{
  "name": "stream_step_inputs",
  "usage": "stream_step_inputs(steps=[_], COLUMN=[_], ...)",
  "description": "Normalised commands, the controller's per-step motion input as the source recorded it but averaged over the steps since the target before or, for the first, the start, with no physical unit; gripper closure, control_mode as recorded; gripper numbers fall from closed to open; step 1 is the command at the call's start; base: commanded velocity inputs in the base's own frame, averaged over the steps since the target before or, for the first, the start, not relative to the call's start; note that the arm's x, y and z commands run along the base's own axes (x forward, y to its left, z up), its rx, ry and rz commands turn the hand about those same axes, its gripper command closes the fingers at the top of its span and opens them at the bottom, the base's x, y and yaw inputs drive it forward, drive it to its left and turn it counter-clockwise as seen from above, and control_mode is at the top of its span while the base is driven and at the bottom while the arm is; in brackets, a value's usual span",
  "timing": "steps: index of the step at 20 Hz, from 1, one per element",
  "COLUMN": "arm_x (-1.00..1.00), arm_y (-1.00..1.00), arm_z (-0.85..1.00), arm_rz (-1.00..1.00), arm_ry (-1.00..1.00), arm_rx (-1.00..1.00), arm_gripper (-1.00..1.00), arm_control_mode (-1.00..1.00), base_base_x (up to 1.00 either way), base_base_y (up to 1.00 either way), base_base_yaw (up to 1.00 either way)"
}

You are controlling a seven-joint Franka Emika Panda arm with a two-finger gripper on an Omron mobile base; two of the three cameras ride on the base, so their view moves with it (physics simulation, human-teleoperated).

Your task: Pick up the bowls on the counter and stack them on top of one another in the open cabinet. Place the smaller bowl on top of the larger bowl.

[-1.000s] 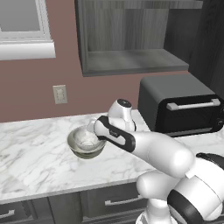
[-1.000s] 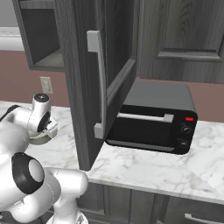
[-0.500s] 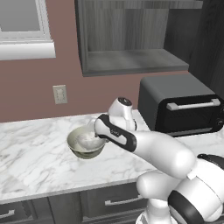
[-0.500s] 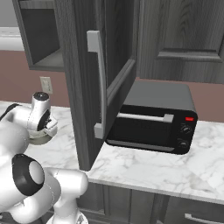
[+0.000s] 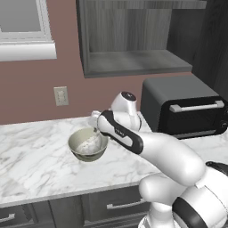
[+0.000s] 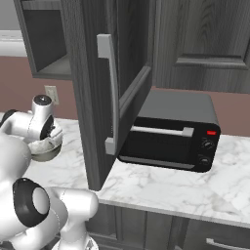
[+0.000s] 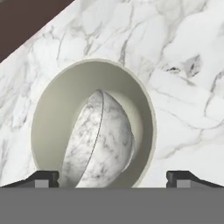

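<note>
White marbled smaller bowl (image 7: 98, 140) tilted inside larger bowl (image 7: 48, 105), between spread, released gripper (image 7: 113, 177) fingertips.

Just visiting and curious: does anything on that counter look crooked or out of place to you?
Yes. The smaller bowl sits tipped on its side inside the larger bowl rather than nested level, its rim standing almost upright. Both are on the counter, not in the open cabinet. The toaster oven looks normal.
</note>
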Motion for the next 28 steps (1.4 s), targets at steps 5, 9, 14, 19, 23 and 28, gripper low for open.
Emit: stream_step_inputs(steps=[5, 9, 14, 19, 23, 28], arm_x=[-0.15, -0.22, -0.28, -0.10, 0.00, 0.06], arm_y=[0.00, 0.00, -0.07, -0.11, -0.09, -0.04], arm_z=[0.13, 0.00, 0.00, 0.00, -0.02, -0.08], arm_rz=[0.00, 0.00, 0.00, 0.00, -0.02, -0.01], arm_ry=[-0.02, 0.00, 0.00, 0.00, 0.04, 0.06], arm_rx=[0.00, 0.00, 0.00, 0.00, 0.00, 0.00], arm_gripper=[-1.00, -1.00, -1.00, -1.00, -1.00, -1.00], arm_control_mode=[-1.00, -1.00, -1.00, -1.00, -1.00, -1.00], base_base_x=[0.00, 0.00, 0.00, 0.00, 0.00, 0.00], base_base_y=[0.00, 0.00, 0.00, 0.00, 0.00, 0.00], base_base_yaw=[0.00, 0.00, 0.00, 0.00, 0.00, 0.00])
